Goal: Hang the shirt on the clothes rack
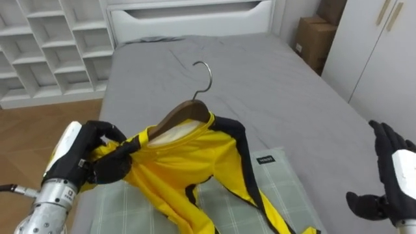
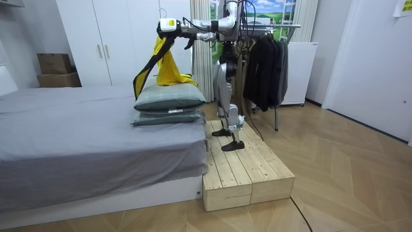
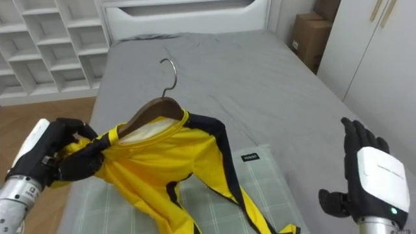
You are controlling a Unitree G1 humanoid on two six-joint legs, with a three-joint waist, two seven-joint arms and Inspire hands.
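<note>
A yellow garment with black trim (image 1: 188,156) hangs on a wooden hanger (image 1: 179,114) whose metal hook (image 1: 205,78) points up. My left hand (image 1: 91,156) is shut on the garment's shoulder at the hanger's left end and holds it above a green checked pillow (image 1: 279,188). The garment's lower part drapes onto that pillow. At the right, my right hand (image 1: 396,175) is open with its fingers spread, apart from the garment. In the room view the garment (image 2: 168,64) hangs from my raised left hand (image 2: 166,27) over the stacked pillows (image 2: 170,100).
I stand on a wooden platform (image 2: 248,167) at the foot of a grey bed (image 1: 260,84). Behind me is a clothes rack with dark garments (image 2: 264,64). White shelves (image 1: 39,45) are at the left; a white wardrobe (image 1: 383,58) and cardboard boxes (image 1: 315,39) at the right.
</note>
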